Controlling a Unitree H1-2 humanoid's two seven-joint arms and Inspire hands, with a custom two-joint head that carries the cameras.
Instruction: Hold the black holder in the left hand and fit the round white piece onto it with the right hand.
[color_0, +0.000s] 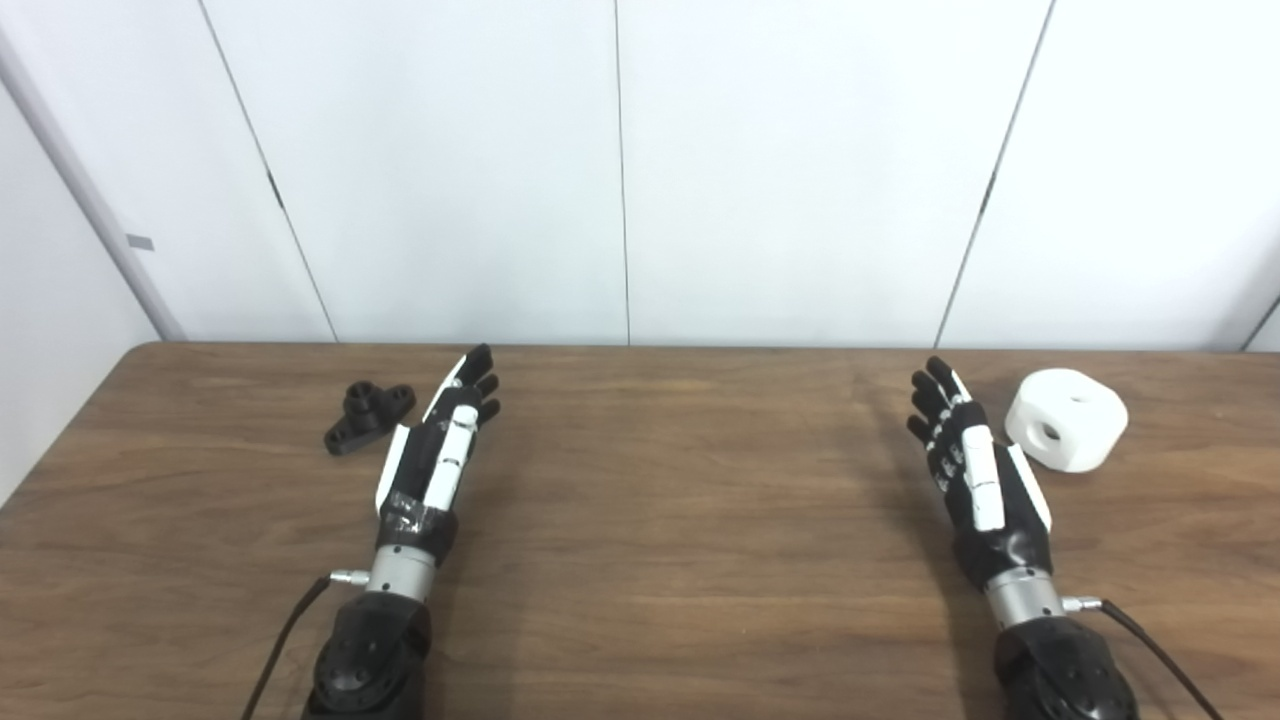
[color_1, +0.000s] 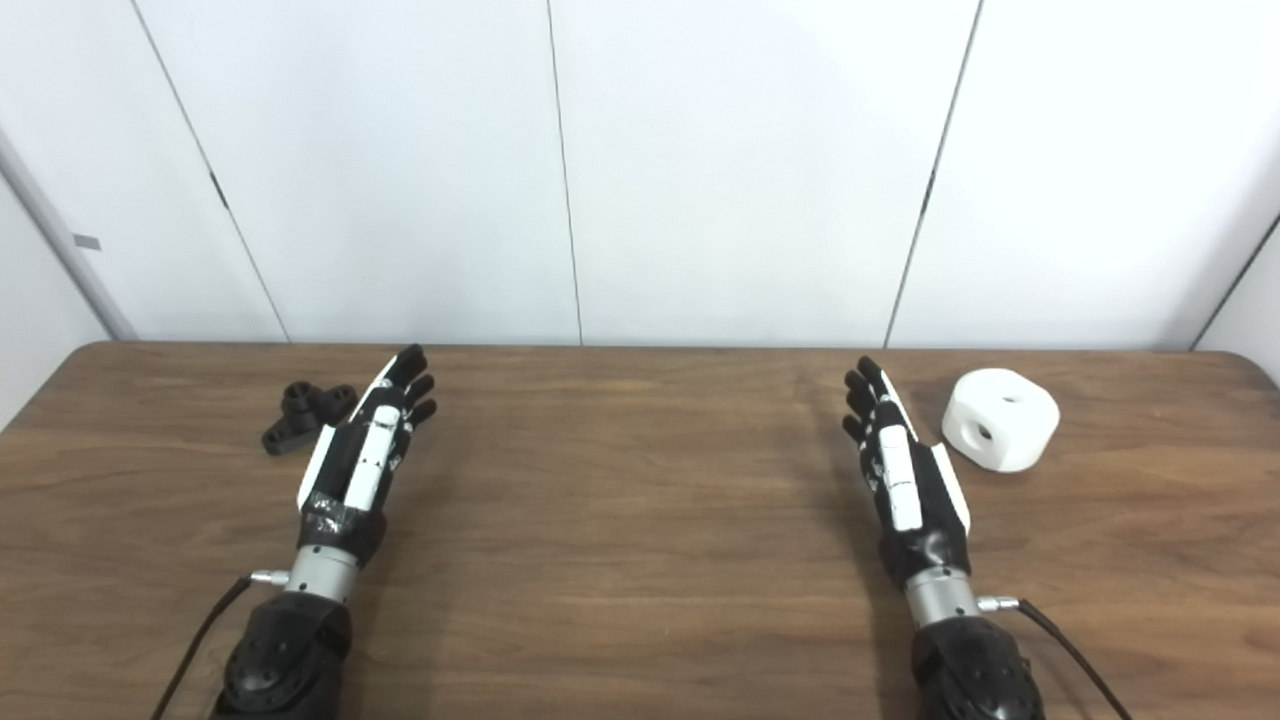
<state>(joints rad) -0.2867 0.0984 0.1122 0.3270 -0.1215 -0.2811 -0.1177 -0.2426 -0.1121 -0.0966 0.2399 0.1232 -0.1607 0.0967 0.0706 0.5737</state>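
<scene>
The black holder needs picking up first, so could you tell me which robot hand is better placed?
Left robot hand: open, right beside the black holder.

Both hands empty, black holder untouched.

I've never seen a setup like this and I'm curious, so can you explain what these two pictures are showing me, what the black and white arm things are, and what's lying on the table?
Both pictures show the same scene, taken by two cameras side by side on a humanoid robot's head, so they differ only slightly. The two arms coming in from the bottom edge are the robot's own. Each ends in a mechanical hand with fingers and a thumb. The left hand and the right hand are both open over the wooden table and hold nothing. Two parts lie on the table: a small black holder just outside the left hand, and a round white piece with holes in it just outside the right hand. Neither has been picked up yet. Behind the table are plain white wall panels.
</scene>
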